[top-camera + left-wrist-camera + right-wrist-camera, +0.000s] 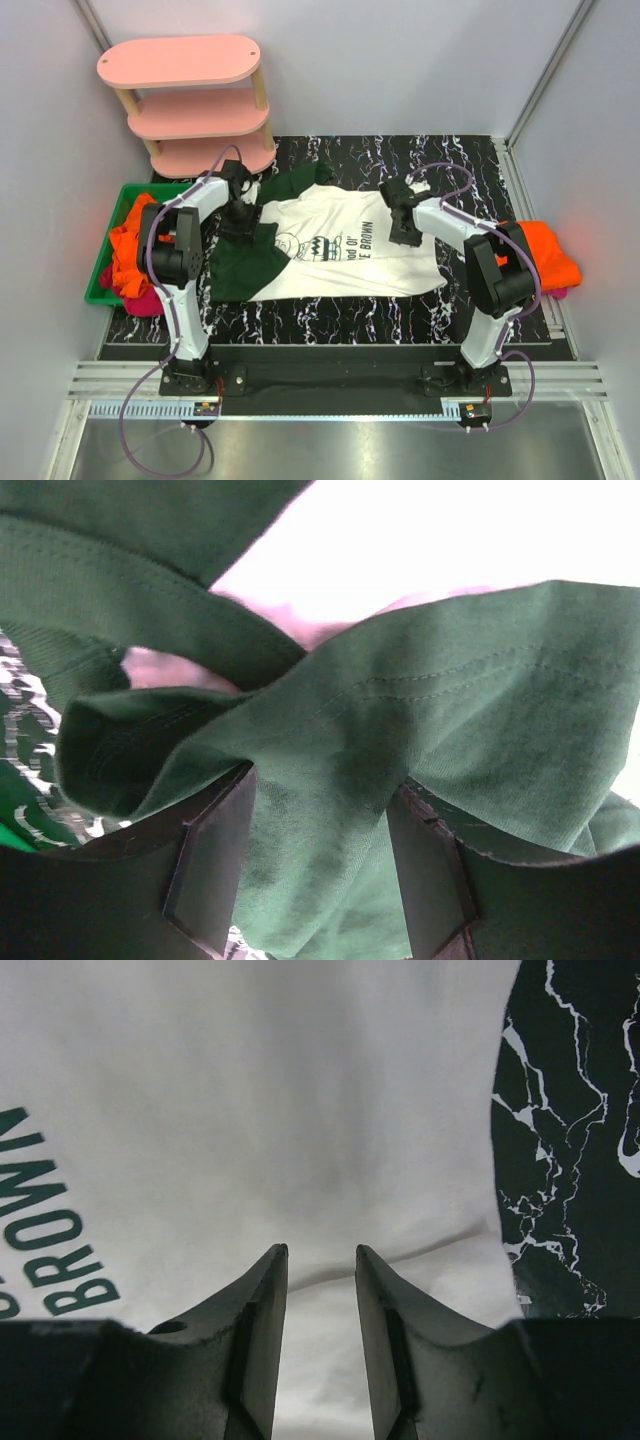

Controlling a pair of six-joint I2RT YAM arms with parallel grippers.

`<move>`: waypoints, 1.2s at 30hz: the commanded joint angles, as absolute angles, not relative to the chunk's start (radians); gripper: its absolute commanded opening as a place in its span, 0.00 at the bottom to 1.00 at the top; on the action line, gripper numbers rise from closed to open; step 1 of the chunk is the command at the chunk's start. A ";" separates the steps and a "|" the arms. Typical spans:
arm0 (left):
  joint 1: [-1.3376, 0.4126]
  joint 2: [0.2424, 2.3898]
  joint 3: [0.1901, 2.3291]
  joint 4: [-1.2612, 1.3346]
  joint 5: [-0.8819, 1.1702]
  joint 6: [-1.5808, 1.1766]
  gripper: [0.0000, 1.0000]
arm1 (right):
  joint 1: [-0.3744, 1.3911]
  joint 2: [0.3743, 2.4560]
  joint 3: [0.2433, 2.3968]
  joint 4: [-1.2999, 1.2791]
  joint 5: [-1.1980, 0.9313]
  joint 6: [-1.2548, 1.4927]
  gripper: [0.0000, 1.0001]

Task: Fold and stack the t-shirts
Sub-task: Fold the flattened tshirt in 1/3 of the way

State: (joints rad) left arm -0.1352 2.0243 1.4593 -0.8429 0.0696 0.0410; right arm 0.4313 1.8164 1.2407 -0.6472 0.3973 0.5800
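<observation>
My two arms have white link shells with black joint housings; left arm, right arm. A thin purple cable loops along each from black base plates. My left gripper and right gripper carry flat, matte black, angular fingers, edges lightly scuffed.

A robot lab cell is indicated: plain white walls, a marbled worktop, and arms bolted to a rail.
</observation>
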 commanded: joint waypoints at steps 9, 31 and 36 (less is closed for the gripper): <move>-0.106 2.060 1.522 -0.841 0.027 0.041 0.61 | 0.364 1.864 1.246 -0.649 0.350 0.565 0.41; -0.110 1.779 1.413 -0.853 0.264 0.098 0.60 | 0.663 1.712 1.161 -0.529 0.178 0.614 0.38; -0.112 1.750 1.390 -0.877 0.268 0.123 0.60 | 0.689 1.710 1.118 -0.506 0.179 0.644 0.38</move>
State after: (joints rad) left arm -0.1104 1.8225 1.4036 -0.8619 0.2260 0.0845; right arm 0.6666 1.7126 1.1389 -0.5423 0.1883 0.6083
